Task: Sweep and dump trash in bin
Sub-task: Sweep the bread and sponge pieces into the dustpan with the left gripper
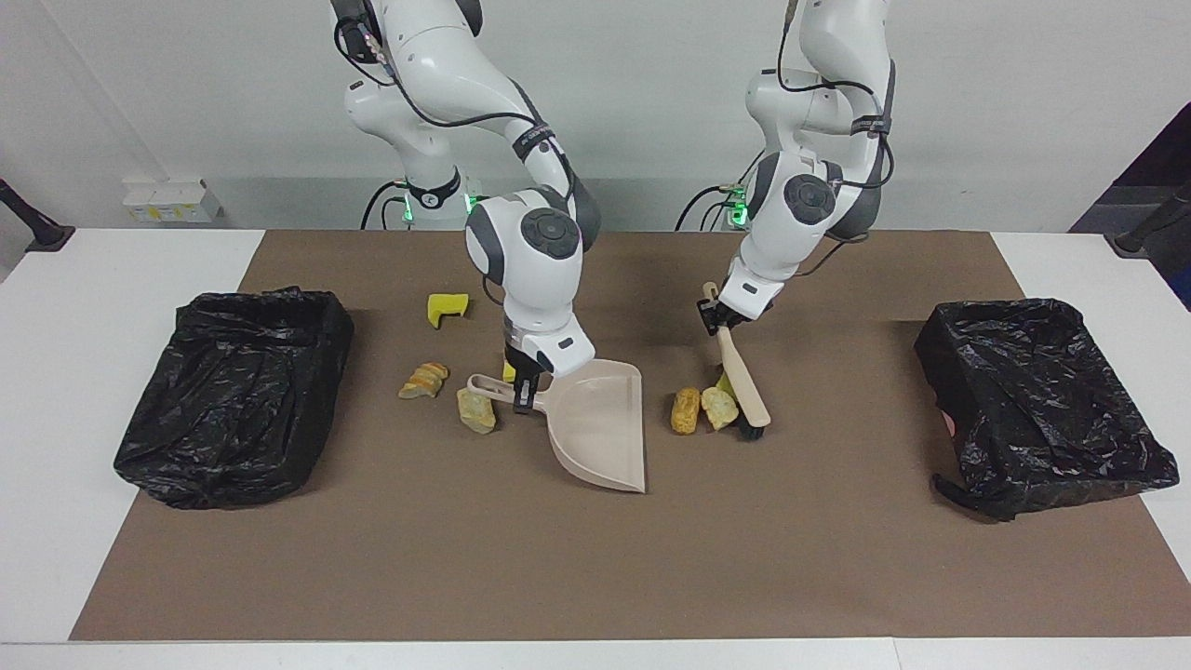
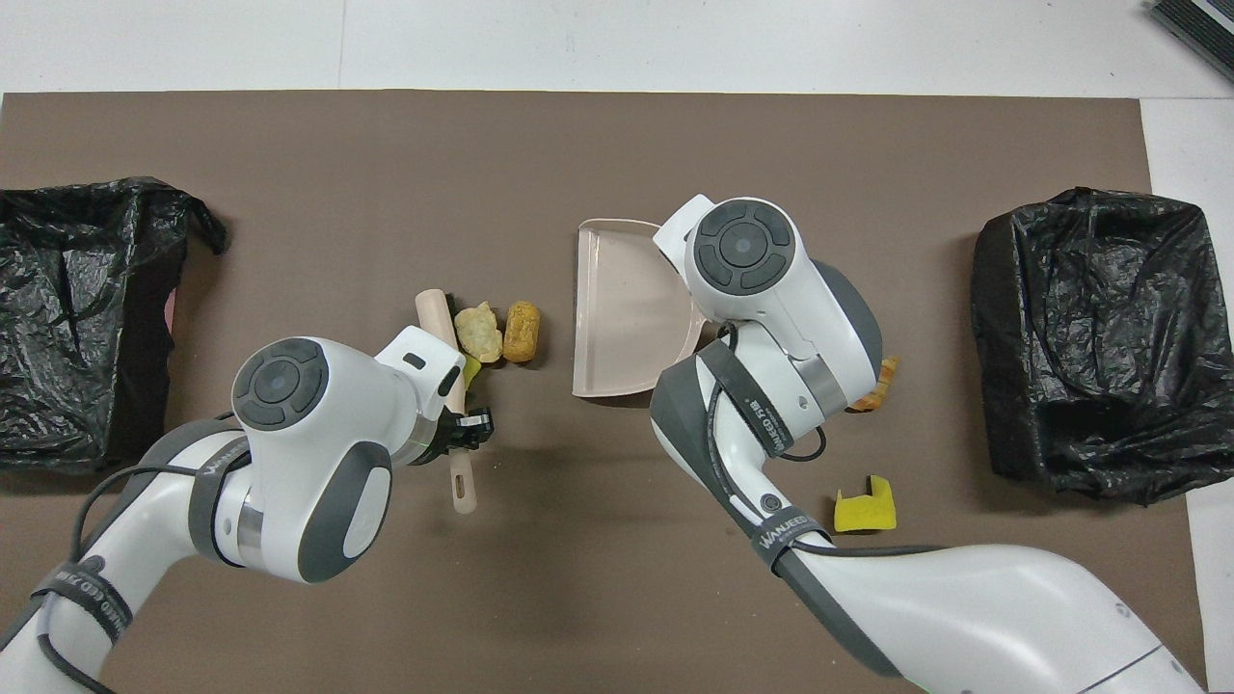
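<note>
Brown mat [image 1: 595, 558]; left fingers [image 1: 715, 318] clamp brush [image 1: 742, 380]; right fingers [image 1: 523, 383] clamp dustpan [image 1: 595, 428].

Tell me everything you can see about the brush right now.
The brush is a beige hand brush, looking like plastic, with a long rounded handle and black bristles along its head. The left gripper is shut on the handle, holding the brush slanted with the bristles down on the brown mat. The head presses against a yellow chunk, with two tan lumps lying between it and the dustpan.
</note>
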Robot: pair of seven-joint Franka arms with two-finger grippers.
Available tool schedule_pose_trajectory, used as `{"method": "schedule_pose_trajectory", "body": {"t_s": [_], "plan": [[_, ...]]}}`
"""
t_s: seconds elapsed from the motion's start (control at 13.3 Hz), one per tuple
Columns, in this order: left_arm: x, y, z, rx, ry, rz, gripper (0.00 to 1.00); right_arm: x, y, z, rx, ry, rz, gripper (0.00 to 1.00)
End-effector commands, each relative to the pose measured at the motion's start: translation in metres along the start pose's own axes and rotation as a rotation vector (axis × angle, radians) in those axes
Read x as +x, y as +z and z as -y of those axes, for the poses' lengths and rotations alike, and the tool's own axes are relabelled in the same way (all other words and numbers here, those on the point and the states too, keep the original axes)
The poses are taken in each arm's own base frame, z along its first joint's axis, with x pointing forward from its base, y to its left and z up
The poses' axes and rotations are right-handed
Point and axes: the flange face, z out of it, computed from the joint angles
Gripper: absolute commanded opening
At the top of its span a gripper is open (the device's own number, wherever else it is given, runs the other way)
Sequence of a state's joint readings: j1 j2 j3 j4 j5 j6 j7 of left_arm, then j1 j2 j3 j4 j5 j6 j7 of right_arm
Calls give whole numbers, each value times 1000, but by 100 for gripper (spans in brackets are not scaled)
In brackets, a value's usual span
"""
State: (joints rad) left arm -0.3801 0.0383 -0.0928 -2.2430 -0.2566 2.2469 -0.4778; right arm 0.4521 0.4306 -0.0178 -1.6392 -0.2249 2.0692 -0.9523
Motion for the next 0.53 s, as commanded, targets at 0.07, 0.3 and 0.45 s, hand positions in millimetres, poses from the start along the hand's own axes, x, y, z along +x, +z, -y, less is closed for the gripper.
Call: {"method": "schedule_pose_trajectory", "body": {"t_s": [0.07,0.3,0.45], "plan": [[-12,1,-53,-70,17,14,0,-1,1,-4,-13,-18,-12,0],[-36,2,-88,-113,78,-19,0,-1,1,-4,-12,-13,-14,0],[-35,-5,-110,-134,106,-36,0,-2,1,-4,-12,-12,-14,0]]}}
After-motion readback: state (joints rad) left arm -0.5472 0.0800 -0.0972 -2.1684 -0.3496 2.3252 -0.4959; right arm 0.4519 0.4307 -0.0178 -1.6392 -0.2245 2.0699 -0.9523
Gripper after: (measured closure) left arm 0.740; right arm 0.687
